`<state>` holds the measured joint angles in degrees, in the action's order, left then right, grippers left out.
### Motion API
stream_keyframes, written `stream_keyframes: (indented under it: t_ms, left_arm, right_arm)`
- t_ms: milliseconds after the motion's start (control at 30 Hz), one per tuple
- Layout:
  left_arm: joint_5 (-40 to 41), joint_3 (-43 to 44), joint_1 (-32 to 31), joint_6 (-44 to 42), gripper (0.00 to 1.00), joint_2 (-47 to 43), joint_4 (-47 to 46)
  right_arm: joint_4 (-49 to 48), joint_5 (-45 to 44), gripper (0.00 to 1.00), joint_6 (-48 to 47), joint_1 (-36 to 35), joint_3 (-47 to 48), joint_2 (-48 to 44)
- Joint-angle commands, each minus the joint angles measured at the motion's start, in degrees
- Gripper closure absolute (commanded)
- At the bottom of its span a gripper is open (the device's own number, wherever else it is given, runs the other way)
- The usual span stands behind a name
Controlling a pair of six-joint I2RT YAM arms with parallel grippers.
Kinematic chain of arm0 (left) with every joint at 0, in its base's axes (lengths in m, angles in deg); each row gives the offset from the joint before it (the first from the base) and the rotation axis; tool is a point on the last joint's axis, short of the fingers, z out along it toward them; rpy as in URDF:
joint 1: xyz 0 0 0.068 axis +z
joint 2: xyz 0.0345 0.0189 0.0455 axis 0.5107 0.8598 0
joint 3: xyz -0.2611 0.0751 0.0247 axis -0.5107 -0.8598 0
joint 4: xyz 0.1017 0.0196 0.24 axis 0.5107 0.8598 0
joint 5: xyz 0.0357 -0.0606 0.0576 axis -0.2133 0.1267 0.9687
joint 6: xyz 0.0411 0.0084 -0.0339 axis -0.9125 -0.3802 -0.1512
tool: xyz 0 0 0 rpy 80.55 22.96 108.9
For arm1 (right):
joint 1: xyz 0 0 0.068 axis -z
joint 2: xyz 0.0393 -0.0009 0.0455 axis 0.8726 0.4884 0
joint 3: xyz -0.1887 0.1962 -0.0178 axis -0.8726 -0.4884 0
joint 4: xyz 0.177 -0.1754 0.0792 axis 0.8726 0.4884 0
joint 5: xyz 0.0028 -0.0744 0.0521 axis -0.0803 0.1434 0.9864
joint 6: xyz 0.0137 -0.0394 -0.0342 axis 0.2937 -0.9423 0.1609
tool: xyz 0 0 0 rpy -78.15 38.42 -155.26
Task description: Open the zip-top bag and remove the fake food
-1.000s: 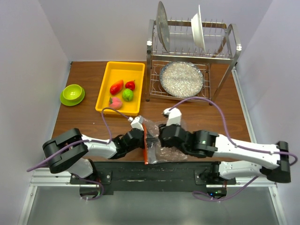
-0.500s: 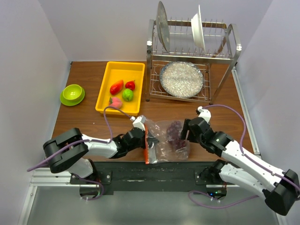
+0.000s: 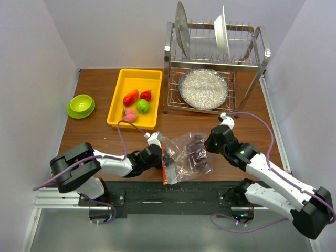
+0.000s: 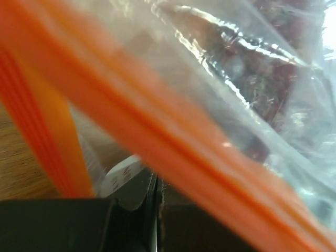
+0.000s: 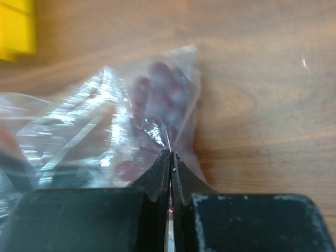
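Note:
The zip-top bag (image 3: 185, 161) lies crumpled near the table's front edge, its orange zip strip (image 3: 167, 169) toward the left arm. My left gripper (image 3: 161, 154) is shut on the plastic at the zip end. In the left wrist view its jaws (image 4: 156, 181) pinch thin film under the orange strip (image 4: 173, 142). My right gripper (image 3: 208, 143) is shut on the bag's opposite edge, film caught between its tips (image 5: 170, 154). A dark purple grape bunch (image 3: 196, 150) (image 5: 157, 92) sits inside the bag. Other fake food (image 3: 137, 104) lies in the yellow tray.
The yellow tray (image 3: 116, 102) stands at the back left of centre, with a lime-green bowl (image 3: 81, 105) to its left. A metal dish rack (image 3: 215, 68) with plates and a round pan fills the back right. Bare wood lies right of the bag.
My right gripper left the bag's middle, swung right, opened, then shut on the bag's right edge. The bag still lies crumpled on the table between both grippers. The left gripper closed and stayed put.

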<state>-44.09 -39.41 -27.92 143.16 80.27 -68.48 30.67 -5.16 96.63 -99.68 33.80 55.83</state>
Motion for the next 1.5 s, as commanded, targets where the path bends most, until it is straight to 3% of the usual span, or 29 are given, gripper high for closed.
stream_keyframes:
  t_ms: [0, 300, 633, 733, 767, 867, 1067, 1167, 1267, 1367, 1467]
  left_arm:
    - [1.1, 1.3, -0.1, -0.4, 1.0, 0.6, -1.5]
    - [0.5, 1.3, -0.1, -1.6, 1.0, 0.8, -2.7]
    - [-2.9, 2.4, -0.3, -7.0, 0.85, -0.8, -3.9]
    - [-5.0, 3.1, -1.0, -9.5, 0.81, -1.7, -3.2]
    - [-5.9, 3.2, -1.1, -10.0, 0.78, -2.1, -3.4]
    - [-8.0, 2.9, -1.7, -11.2, 0.74, -2.6, -4.9]
    - [-13.7, 2.9, -2.4, -9.6, 0.78, -2.6, -4.8]
    - [-15.6, 2.4, -2.5, -8.0, 0.81, -2.0, -6.0]
    - [-16.5, 2.3, -2.6, -6.7, 0.83, -1.2, -7.2]
    - [-17.3, 2.2, -2.6, -5.6, 0.86, -0.2, -8.6]
    - [-17.8, 2.2, -2.9, -4.7, 0.87, 0.7, -9.4]
  right_arm:
    - [3.4, 1.0, 1.0, -2.5, 0.2, 9.1, -2.8]
    - [5.8, 3.7, 1.0, -2.8, 0.2, 10.3, -4.9]
    - [8.6, -1.4, 1.0, -2.7, 0.2, 4.2, -4.6]
    - [11.4, -3.6, 0.72, -2.5, 0.2, 3.2, -5.0]
    - [12.6, -4.0, 0.56, -2.5, 0.2, 3.4, -5.3]
    - [15.0, -5.0, 0.43, -2.8, 0.2, 5.0, -7.7]
    - [18.8, -0.2, 0.47, -4.9, 0.1, 11.5, -10.3]
    - [16.9, 5.4, 0.5, -5.2, -0.5, 11.1, -10.6]
    - [14.6, 5.2, 0.54, -4.1, -3.3, 8.3, -9.3]
    - [11.4, 4.3, 0.7, -2.2, -6.8, 5.1, -6.4]
    - [7.7, 3.0, 0.76, -0.4, -10.3, 2.3, -2.2]
